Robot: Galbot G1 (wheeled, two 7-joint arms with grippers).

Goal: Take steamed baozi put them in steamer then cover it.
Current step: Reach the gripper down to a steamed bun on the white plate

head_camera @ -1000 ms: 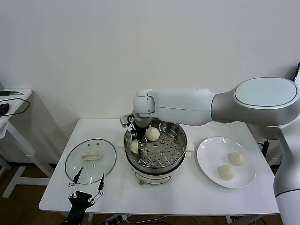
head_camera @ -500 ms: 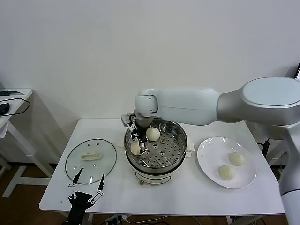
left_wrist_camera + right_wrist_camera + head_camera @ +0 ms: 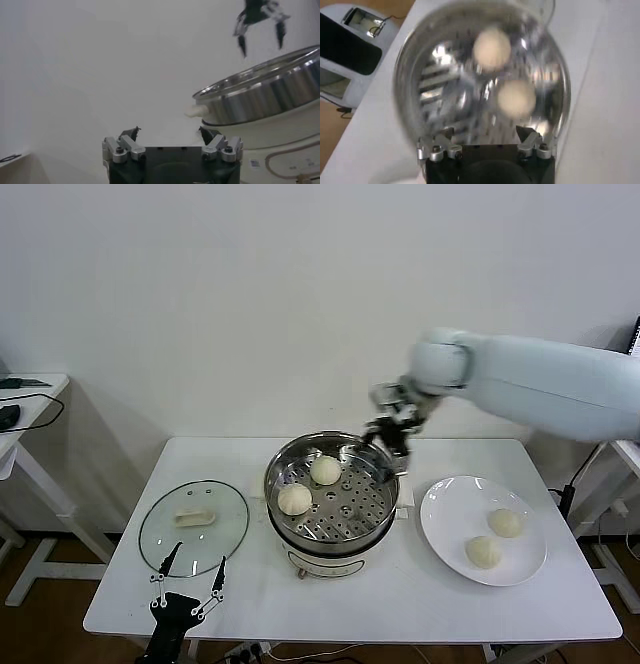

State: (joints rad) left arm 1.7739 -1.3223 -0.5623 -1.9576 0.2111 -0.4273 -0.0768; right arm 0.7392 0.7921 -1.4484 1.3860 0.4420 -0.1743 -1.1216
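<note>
We've got the right gripper [image 3: 388,446] hovering empty above the steamer's [image 3: 375,525] back rim, fingers spread; left gripper [image 3: 187,582] parked low, spread too.

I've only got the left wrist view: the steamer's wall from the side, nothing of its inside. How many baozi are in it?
Observer: Two baozi lie on the perforated tray inside the steamer.
Operator: Any others outside it?
Observer: Two more baozi sit on the white plate, on the robot's right of the steamer.
Operator: I see the right gripper up in the air. Is it carrying one?
Observer: No, the right gripper is open and empty, above the steamer's far right rim.
Operator: Where's the lid?
Observer: The glass lid lies flat on the table, on the robot's left of the steamer, just beyond the left gripper.
</note>
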